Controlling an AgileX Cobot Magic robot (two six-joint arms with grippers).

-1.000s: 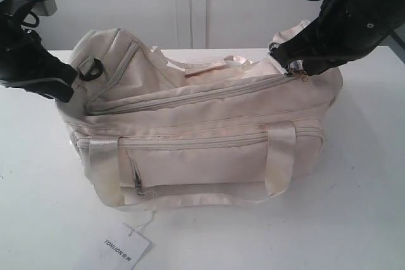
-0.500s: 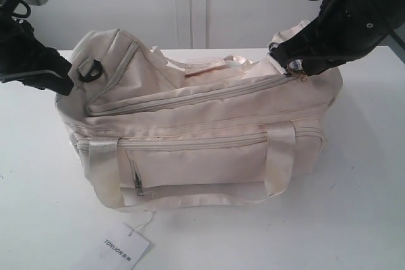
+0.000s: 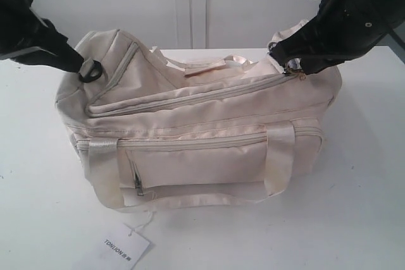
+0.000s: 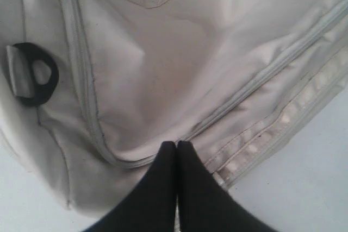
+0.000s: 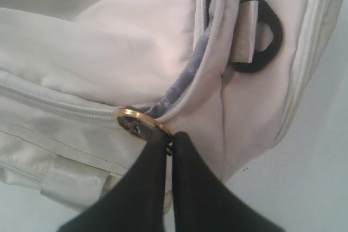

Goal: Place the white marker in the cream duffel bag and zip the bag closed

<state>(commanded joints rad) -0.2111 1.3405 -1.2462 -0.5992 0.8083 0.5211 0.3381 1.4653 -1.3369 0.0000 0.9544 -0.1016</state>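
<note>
The marker is nowhere to be seen from any angle; my guess is that it lies inside the bag [image 3: 202, 124], though nothing here proves it. The bag sits on its base in the middle of the desk [image 3: 354, 207], front pocket toward me, its left end pulled up into a peak.

The top zipper [image 3: 190, 99] looks shut along nearly its whole run. The gold pull [image 5: 138, 120] sits close to the right end, and just past it a short stretch gapes, with grey lining showing between the teeth. So the zipping looks almost done, and only that last bit is left.

The right pincer [image 5: 169, 142] is closed tight, its black tips nipping the pull where the ring meets the slider, beside a black D-ring [image 5: 258, 36] on that end of the bag. The left pincer [image 4: 176, 148] is closed too, fingers pressed together with their tips clear of the cloth. No fabric is caught between them. From the front it sits at the raised peak, just beside the other D-ring [image 3: 92, 71].

A white paper tag [image 3: 126, 248] lies on the desk in front of the bag.
</note>
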